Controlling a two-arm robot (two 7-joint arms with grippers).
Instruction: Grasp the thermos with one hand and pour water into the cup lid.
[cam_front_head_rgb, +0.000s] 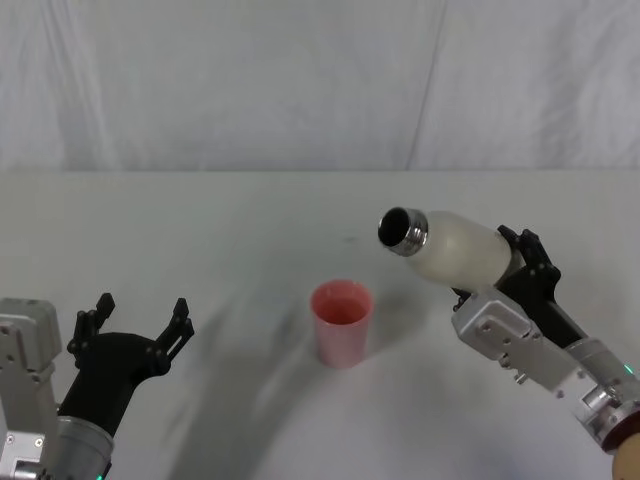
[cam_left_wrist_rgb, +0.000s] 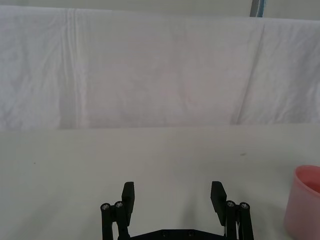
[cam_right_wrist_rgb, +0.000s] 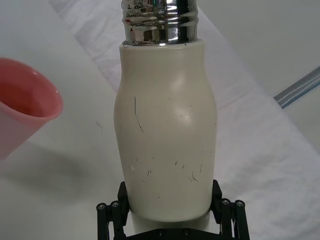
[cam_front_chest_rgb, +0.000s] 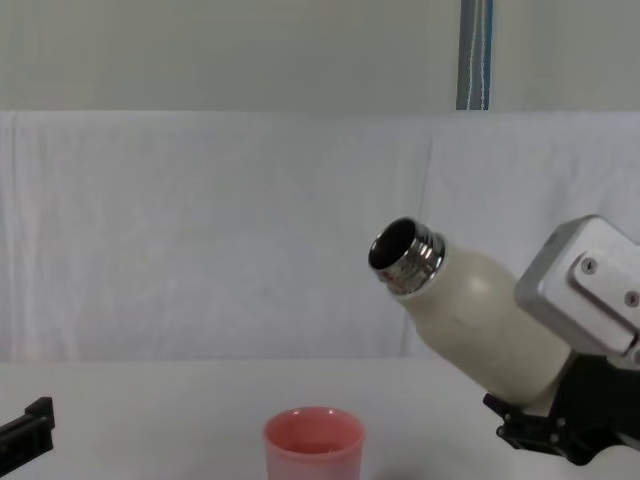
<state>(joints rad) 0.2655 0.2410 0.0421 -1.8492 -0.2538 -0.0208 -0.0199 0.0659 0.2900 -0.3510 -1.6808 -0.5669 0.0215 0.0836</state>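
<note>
My right gripper (cam_front_head_rgb: 505, 262) is shut on the lower body of the thermos (cam_front_head_rgb: 452, 246), a cream-white bottle with a steel threaded neck. It hangs tilted above the table, its open mouth pointing left toward the cup lid (cam_front_head_rgb: 342, 322). That small pink cup stands upright on the table, left of and below the mouth, apart from it. From the side, the thermos (cam_front_chest_rgb: 470, 310) leans up and left over the cup lid (cam_front_chest_rgb: 313, 444). In the right wrist view the black fingers (cam_right_wrist_rgb: 114, 215) clamp the thermos (cam_right_wrist_rgb: 166, 140), with the cup lid (cam_right_wrist_rgb: 22, 110) beside it. My left gripper (cam_front_head_rgb: 138, 321) rests open at the near left.
A white cloth hangs as a backdrop behind the table. A blue-grey pole (cam_front_chest_rgb: 474, 55) rises behind the backdrop. In the left wrist view the open left gripper (cam_left_wrist_rgb: 173, 195) faces bare table, with the cup lid (cam_left_wrist_rgb: 304, 205) at the edge.
</note>
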